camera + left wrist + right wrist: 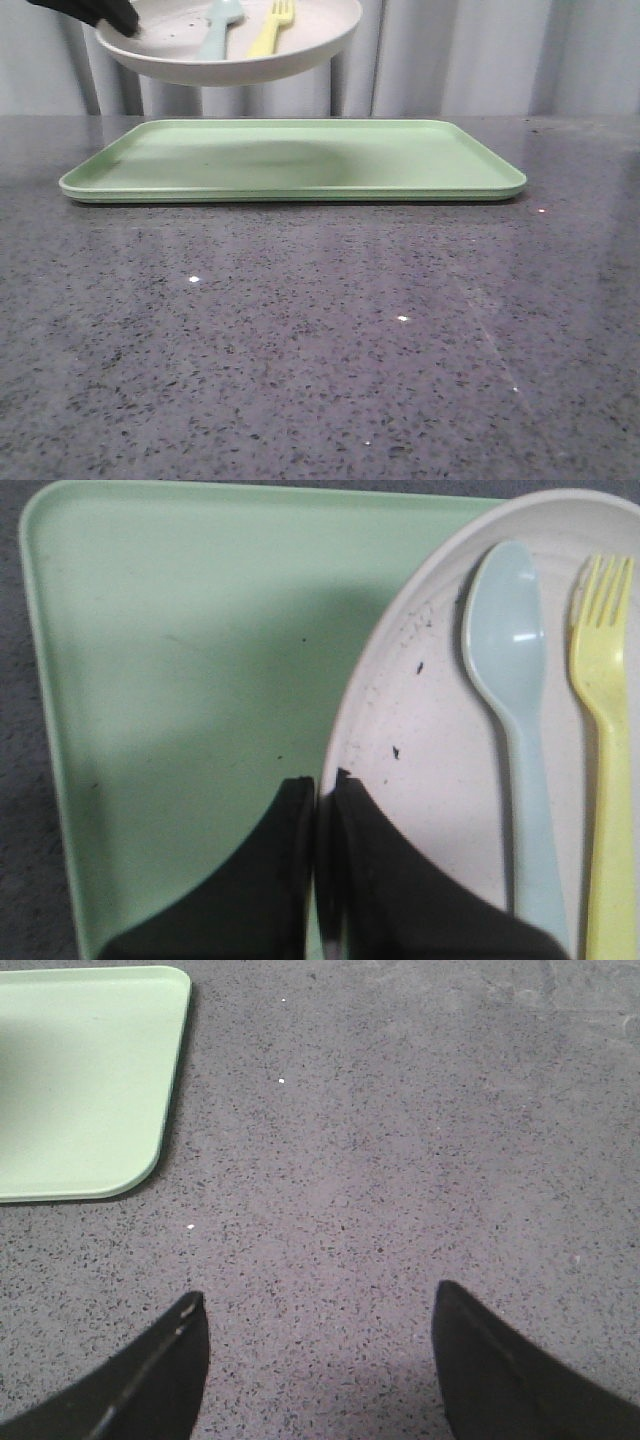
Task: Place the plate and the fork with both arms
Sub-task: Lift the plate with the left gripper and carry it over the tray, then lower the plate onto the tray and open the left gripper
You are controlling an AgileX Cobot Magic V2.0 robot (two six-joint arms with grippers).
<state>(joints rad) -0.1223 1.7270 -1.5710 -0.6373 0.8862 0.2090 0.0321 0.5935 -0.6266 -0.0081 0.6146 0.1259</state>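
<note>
A dark grey speckled table [320,350] is filling the scene, with pale curtains [480,60] hanging behind it. On the far part of the table a large light green tray [300,165] is lying flat.

The left gripper [318,800] is holding the plate [240,45] in the air above the tray, over its left part, and the plate is not touching the tray. In the left wrist view the two black fingers [270,880] are pressing together on the rim of the plate [440,730], one finger above the rim and one below. The plate is casting a soft shadow on the tray under it.

Inside the plate the yellow fork [272,28] is lying beside a pale blue spoon [220,28]; both are lying side by side, not touching, with their heads pointing the same way.

The right gripper [320,1360] is hanging over the bare table with its jaws wide apart and holding nothing. A corner of the tray [90,1080] is showing near it, well apart from the fingers.
</note>
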